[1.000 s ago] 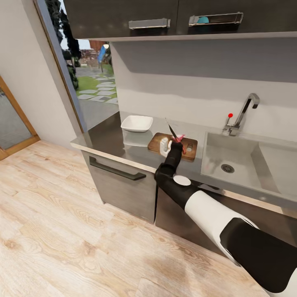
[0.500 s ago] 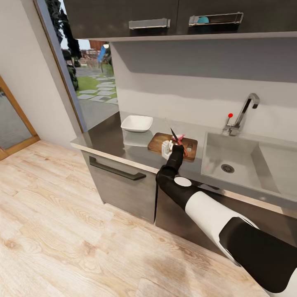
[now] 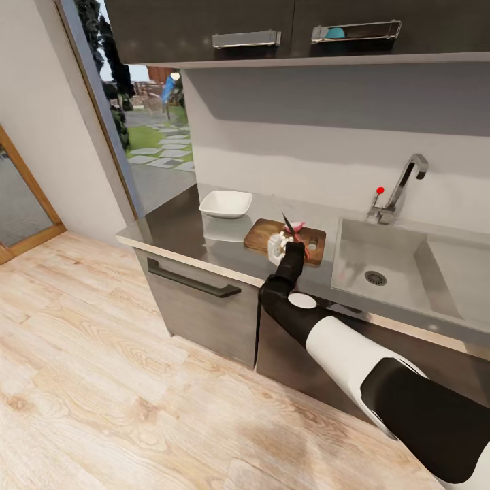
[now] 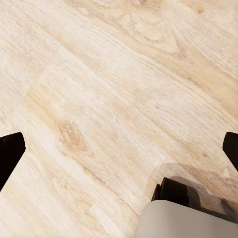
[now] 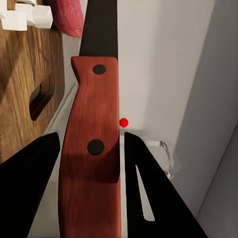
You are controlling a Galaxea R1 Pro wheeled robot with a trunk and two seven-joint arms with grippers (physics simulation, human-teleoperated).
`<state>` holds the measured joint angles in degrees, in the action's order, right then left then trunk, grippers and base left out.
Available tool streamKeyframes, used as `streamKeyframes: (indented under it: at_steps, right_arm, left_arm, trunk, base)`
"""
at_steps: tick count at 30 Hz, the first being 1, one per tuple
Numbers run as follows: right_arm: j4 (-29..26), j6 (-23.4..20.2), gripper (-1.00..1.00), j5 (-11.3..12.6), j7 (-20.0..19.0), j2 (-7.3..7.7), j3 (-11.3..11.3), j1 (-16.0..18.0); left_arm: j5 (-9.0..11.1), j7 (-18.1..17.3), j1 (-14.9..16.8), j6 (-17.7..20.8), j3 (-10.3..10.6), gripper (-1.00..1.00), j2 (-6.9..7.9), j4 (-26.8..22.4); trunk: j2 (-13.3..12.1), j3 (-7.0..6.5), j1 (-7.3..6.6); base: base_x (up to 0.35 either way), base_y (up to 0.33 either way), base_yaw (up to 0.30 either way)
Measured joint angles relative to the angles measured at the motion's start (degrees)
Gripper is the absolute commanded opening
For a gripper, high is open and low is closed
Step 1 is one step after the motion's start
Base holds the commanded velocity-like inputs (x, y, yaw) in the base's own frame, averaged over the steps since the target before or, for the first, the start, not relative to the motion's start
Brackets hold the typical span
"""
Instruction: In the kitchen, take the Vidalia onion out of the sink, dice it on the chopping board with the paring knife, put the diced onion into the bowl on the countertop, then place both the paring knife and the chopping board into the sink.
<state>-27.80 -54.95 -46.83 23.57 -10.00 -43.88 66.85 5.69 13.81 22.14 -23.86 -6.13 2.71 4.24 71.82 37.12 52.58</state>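
A grey glossy countertop point(image 3: 177, 228) runs along a white wall under dark upper cabinets, with a doorway to a garden at its far left end and pale wood flooring point(image 4: 109, 99) in front. On the countertop sit a shallow white square bowl point(image 3: 225, 203), then just beside it a dark-brown chopping board point(image 3: 262, 235), then the steel sink point(image 3: 381, 269) with its round drain and a curved chrome tap point(image 3: 407, 178) with a red knob. The robot's right arm reaches over the counter edge and covers the middle of the board. Its right gripper point(image 5: 89, 144) is clamped on the orange-red handle of the paring knife point(image 5: 94, 148), one dark finger point(image 5: 29, 173) on each side of the handle. The knife's long axis tilts up and back toward the wall, dark blade uppermost, above the board. Small white cubes point(image 5: 29, 16) and a pinkish-red piece of the Vidalia onion point(image 5: 68, 17) lie on the board near the blade; how much is cut is hard to make out. The left gripper point(image 4: 119, 148) hangs over the floor with its two dark fingertips wide apart at the frame edges.
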Motion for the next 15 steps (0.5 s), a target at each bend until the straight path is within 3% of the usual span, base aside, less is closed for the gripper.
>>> streamKeyframes:
  at_steps: [15]
  right_arm:
    - [0.9,0.9,-1.0,0.0,0.0,0.0,0.0,0.0]
  left_arm:
    - [0.0,0.0,0.0,0.0,0.0,1.0,0.0,0.0]
  trunk:
    - [0.0,0.0,0.0]
  base:
    - [0.0,0.0,0.0]
